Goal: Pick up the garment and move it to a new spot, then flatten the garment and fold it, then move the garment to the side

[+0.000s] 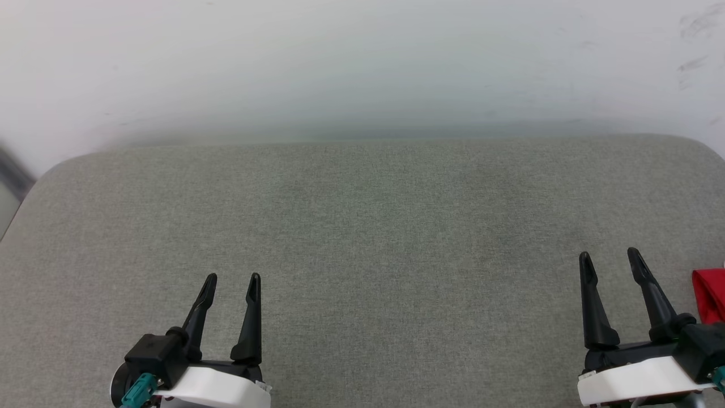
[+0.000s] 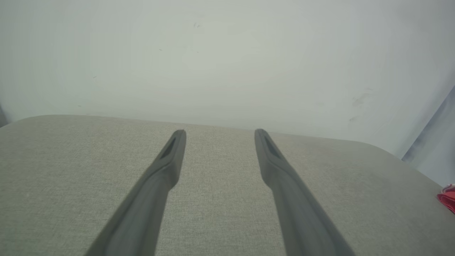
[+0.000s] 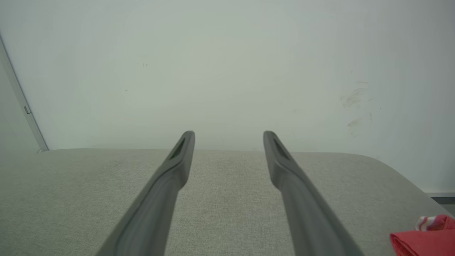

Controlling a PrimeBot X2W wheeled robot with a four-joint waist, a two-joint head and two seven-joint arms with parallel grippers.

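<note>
My right gripper (image 1: pixel 609 255) and left gripper (image 1: pixel 233 277) hover spread and empty over the grey pad (image 1: pixel 362 226). The garment (image 1: pixel 711 294) lies at the pad's right edge, just beside my right gripper. It looks folded, so I judge the task nearly complete.

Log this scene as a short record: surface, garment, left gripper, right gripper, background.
surface: grey fabric-covered top, rounded far corners
garment: red cloth lying at the surface's right edge, beside the right gripper, cut off by the frame; striped trim seen from the right wrist
left gripper: open, holding nothing, above bare fabric
right gripper: open, holding nothing, fingers clear of the garment
background: pale wall with faint scuffs
</note>
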